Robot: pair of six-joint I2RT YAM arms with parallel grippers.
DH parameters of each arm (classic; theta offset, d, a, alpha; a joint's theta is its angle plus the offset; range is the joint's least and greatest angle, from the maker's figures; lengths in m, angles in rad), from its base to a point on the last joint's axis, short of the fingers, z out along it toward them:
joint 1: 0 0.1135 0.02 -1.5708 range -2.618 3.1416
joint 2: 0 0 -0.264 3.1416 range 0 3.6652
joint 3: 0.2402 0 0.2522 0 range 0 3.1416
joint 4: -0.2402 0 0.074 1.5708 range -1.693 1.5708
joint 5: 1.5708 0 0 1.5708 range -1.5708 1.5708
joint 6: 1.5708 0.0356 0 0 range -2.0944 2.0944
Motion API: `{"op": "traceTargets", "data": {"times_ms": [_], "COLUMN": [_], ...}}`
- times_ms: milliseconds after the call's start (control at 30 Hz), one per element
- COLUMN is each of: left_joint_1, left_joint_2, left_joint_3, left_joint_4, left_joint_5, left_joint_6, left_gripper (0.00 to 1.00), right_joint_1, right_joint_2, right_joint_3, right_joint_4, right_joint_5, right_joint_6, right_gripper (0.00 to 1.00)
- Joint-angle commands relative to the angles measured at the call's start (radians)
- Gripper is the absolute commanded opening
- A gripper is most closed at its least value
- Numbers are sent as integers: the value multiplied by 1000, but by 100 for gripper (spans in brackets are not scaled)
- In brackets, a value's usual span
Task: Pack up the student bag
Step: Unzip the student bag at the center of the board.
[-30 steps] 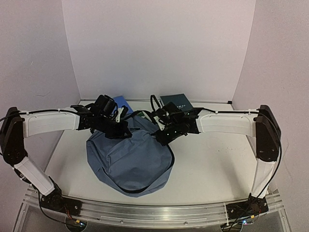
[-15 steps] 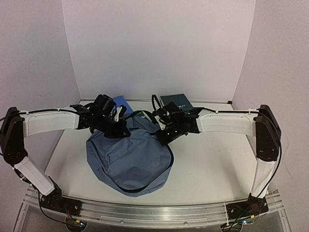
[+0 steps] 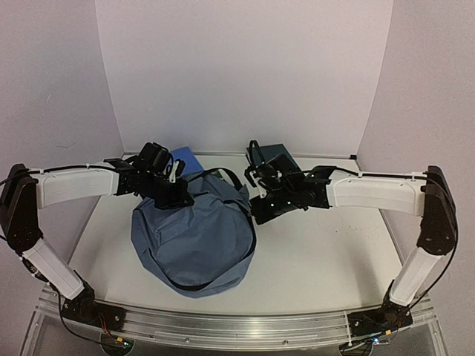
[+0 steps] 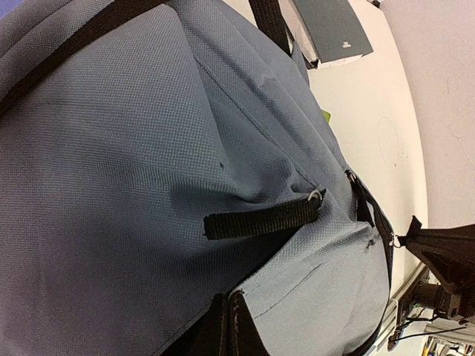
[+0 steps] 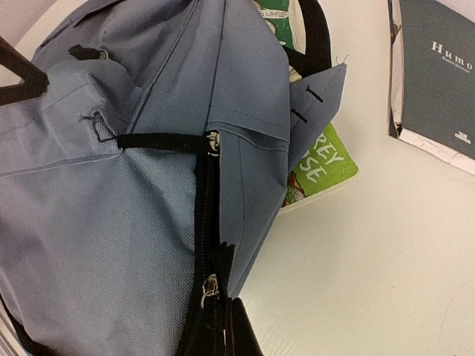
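The student bag (image 3: 193, 237) is matt slate-blue woven cloth, its fine grainy weave plain in the wrist views (soft enough to crease and fold). Its straps (image 4: 263, 217) are flat black webbing, ribbed and dull. The zipper (image 5: 204, 215) has black cloth tape and a small bright metal pull (image 5: 210, 285). The green book (image 5: 320, 165) has a glossy printed paper cover. The dark book (image 5: 438, 74) has a matt cover with rough white page edges. The worktop (image 3: 326, 245) is smooth, white and matt, faintly scuffed. The rail (image 3: 237, 326) is brushed metal.
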Motion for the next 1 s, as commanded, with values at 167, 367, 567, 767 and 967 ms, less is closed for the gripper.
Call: {"op": "traceTargets", "data": {"times_ms": [167,367,567,767,967], "left_joint_1": [31,48,60,60,60], "left_joint_2": [29,59,86,117,144], "left_joint_3": [11,22,21,12,17], "left_joint_4": [124,186,241,294,307], "left_joint_5": [8,24,24,12,-6], "left_joint_6": [-47,-84,-133,-184,-210], "left_gripper": [0,0,0,0,0], "right_joint_1": [45,80,136,196,274], "right_joint_2": [-71,-108,-102,-55,13], "right_joint_3": [-89,-123,-141,-112,-43], "right_joint_4": [19,19,21,59,105], "right_joint_5": [-127,-203,-239,-272,-304], "right_joint_6": [89,135,183,223,247], "right_gripper": [0,0,0,0,0]}}
